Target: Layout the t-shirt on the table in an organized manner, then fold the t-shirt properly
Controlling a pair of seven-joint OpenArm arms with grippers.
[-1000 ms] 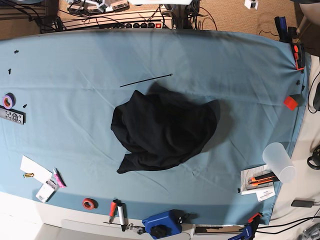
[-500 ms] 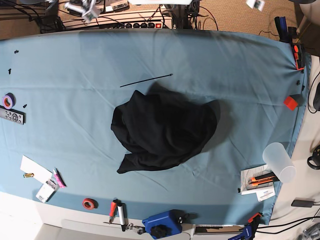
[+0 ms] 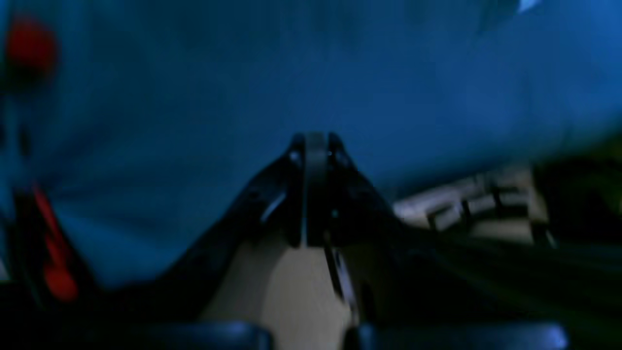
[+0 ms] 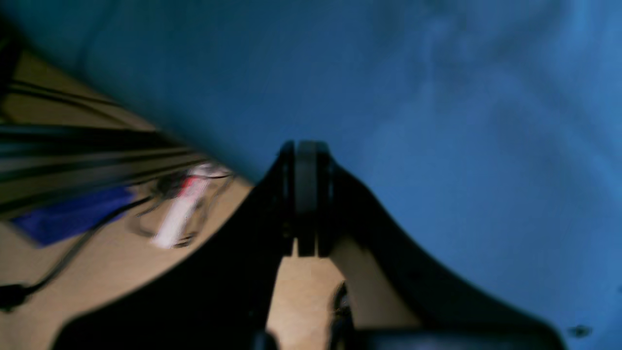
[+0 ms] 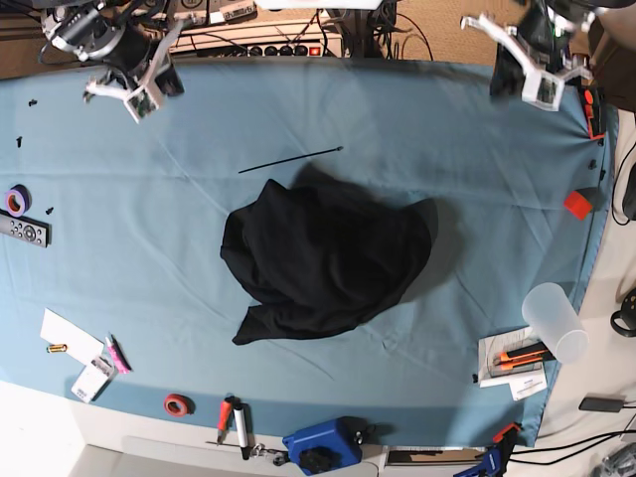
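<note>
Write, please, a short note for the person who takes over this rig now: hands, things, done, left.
Left hand: shut, empty, above the table's far edge.
Right hand: shut, empty, above the opposite far corner.
T-shirt: crumpled black heap mid-table, touched by neither hand.
Done: nothing yet.
Left: spread the shirt flat, then fold it.

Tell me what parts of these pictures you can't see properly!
- Crumpled black fabric t-shirt: base view; its own folds hide any print or tag.
- Left end effector: left wrist view is blurred; the red blob cannot be identified.
- Right end effector: right wrist view is blurred; the things beyond the edge of the light blue cloth-covered table are smeared.
- Small black specks: base view; too small to name.
</note>
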